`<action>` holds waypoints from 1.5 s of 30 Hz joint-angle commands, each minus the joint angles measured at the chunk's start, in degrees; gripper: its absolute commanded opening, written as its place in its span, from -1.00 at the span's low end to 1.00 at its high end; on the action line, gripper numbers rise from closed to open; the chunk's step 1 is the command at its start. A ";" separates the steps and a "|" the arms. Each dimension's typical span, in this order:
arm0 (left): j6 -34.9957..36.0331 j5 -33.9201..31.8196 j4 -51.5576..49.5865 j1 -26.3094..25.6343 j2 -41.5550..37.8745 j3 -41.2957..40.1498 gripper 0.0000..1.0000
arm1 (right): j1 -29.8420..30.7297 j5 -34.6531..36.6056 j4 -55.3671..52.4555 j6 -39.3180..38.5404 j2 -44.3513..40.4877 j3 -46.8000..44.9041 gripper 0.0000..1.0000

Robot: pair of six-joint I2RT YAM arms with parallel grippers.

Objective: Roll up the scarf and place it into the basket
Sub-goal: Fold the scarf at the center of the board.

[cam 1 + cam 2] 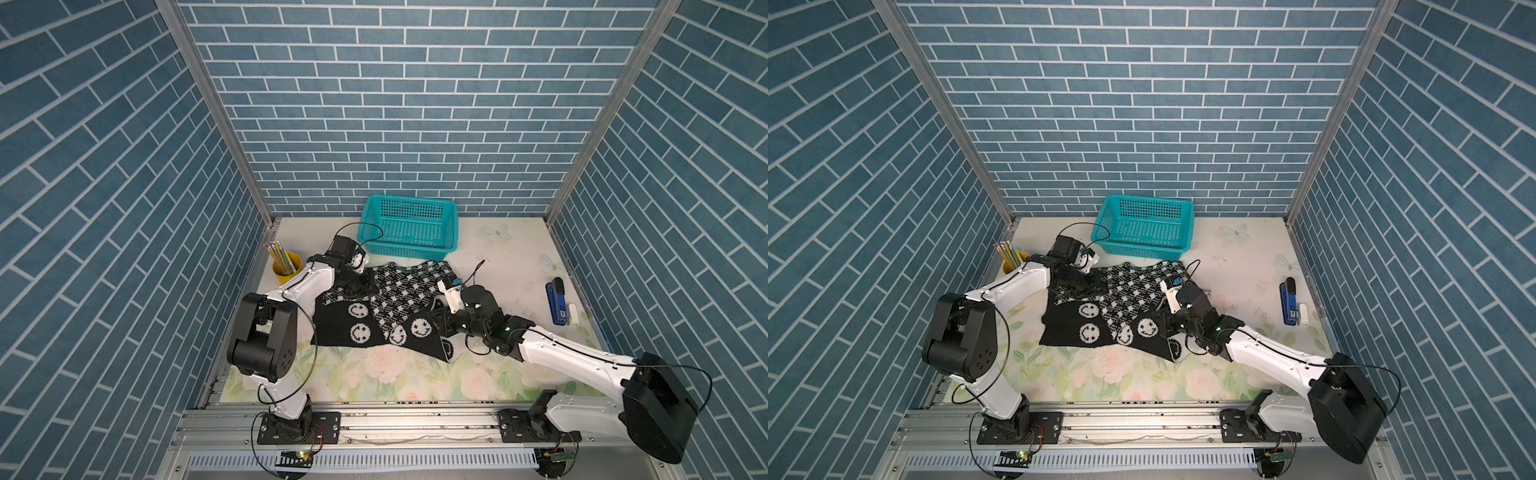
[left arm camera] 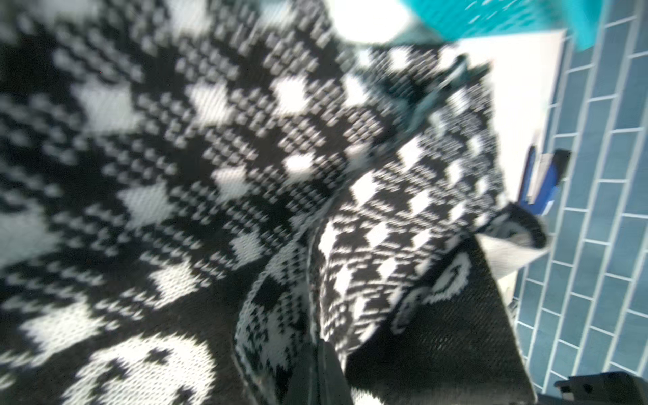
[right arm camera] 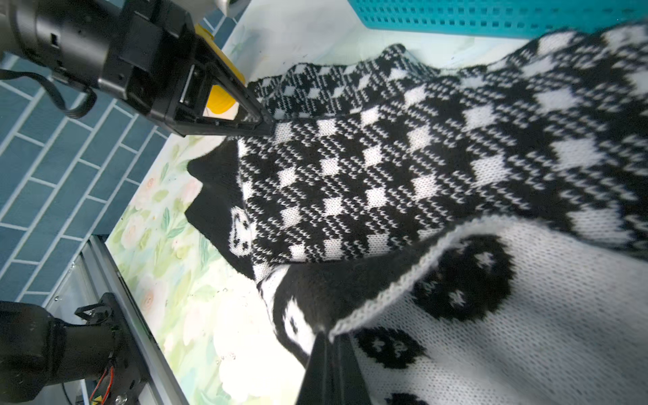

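Before the basket, the left gripper was clamped on the scarf's check edge. The scarf lay loosely folded, unrolled, just short of the basket. The right gripper pinched its smiley end tight. Rolling looked barely begun; placing it inside apparently remained.

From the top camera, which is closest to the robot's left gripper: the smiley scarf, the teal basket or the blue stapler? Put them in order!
1. The scarf: pinched in the shut left gripper, in the middle.
2. The basket: just behind the gripper, at the back.
3. The stapler: far across, on the right side.
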 commanded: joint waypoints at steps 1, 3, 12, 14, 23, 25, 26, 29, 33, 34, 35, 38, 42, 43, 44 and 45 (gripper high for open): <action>-1.40 3.21 0.40 1.45 -4.02 7.82 -1.00 | -0.12 1.81 -5.04 -2.55 -5.23 5.98 -1.00; -2.68 5.13 -0.07 2.54 -4.07 14.46 -1.00 | -0.14 3.04 -9.02 -4.14 -8.02 9.91 -1.00; -9.69 12.06 -5.16 5.13 4.23 55.91 -1.00 | -0.08 5.89 -20.82 -14.55 -8.36 40.55 -1.00; -14.09 14.02 -1.28 6.72 5.68 62.75 -1.00 | -0.06 7.05 -21.84 -16.62 -6.34 48.16 -1.00; -32.39 20.21 24.18 15.57 1.31 63.27 -1.00 | -0.46 13.00 -18.92 -23.72 0.66 67.49 -1.00; -34.53 20.39 27.04 15.59 1.70 64.94 -1.00 | -0.57 12.35 -17.39 -23.88 2.32 69.69 -1.00; -36.06 20.44 28.79 15.58 2.28 65.74 -1.00 | -0.46 11.52 -17.83 -23.68 3.58 71.74 -1.00; -38.54 20.57 32.41 15.59 3.37 66.25 -1.00 | -0.52 9.13 -17.84 -22.62 5.50 74.14 -1.00; -37.28 20.55 32.89 15.77 3.38 66.17 -1.00 | -0.47 4.34 -16.81 -20.88 5.33 70.95 -1.00; -36.56 20.66 32.47 16.21 3.12 66.17 -1.00 | -0.43 2.25 -16.15 -20.13 5.20 69.23 -1.00; -35.58 20.71 31.51 16.95 2.63 65.88 -1.00 | -0.12 -0.40 -15.14 -19.32 5.19 67.44 -1.00; -33.80 21.06 30.73 20.33 -0.69 60.61 -1.00 | 3.85 -4.60 -12.66 -18.16 5.88 62.65 -1.00; -35.32 22.10 38.38 29.34 -10.66 43.63 -1.00 | 13.30 -6.95 -9.19 -17.94 10.35 59.44 -1.00; -37.18 23.03 41.74 32.83 -13.39 38.78 -1.00 | 16.11 -6.67 -8.73 -18.55 12.25 59.97 -1.00; -39.55 24.56 45.62 36.33 -15.71 34.81 -1.00 | 19.06 -6.68 -8.38 -19.31 14.24 60.99 -1.00; -42.26 26.02 49.10 39.59 -17.41 32.05 -1.00 | 21.38 -6.89 -7.98 -20.11 15.80 62.13 -1.00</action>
